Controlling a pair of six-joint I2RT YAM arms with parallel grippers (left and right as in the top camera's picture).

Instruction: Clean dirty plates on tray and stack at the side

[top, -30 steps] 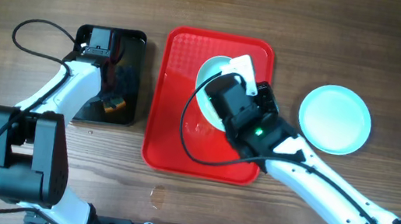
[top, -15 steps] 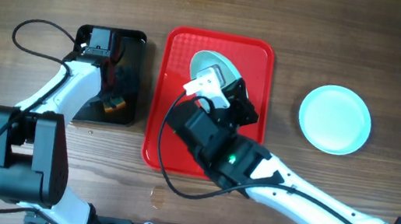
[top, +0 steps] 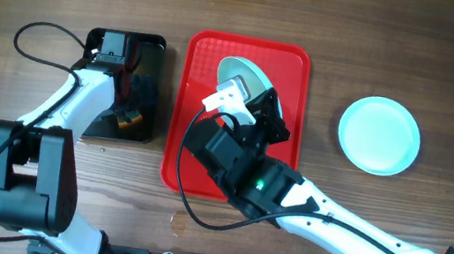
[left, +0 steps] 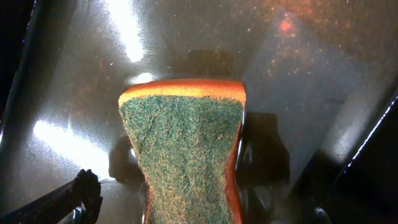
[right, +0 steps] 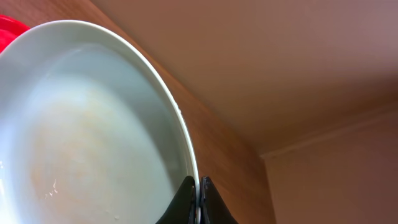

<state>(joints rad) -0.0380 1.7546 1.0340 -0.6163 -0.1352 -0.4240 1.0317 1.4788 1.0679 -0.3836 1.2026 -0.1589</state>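
Looking down on a wooden tabletop (top: 355,38) with the red tray (top: 199,88) sitting mid-frame. Got the right jaws clenched on the rim of a plate (top: 247,73), tipped up at an angle over the far half of the tray. No telling about contact between its low edge and the red surface. From the right wrist view, seeing dark fingertips (right: 185,205) pinching that rim tight from both sides, with the pale inside of the plate filling the left of the shot. Also a faint orange-ish haze near its centre, plus a sliver of tray in the top left corner. Other plate (top: 378,135) lying flat on the tabletop off to the right, well apart from the tray, looking clean from above. Over on the left, a black tray (top: 150,90) just beside the red one, not touching. Left jaws down inside it, open around a sponge (left: 183,130), green scrubby face toward the camera, orange body showing along the far edge and right side. Narrow at the waist, but not gripped. Glossy black floor underneath, speckled with tiny orange flecks. Can't tell about contact between sponge and floor.
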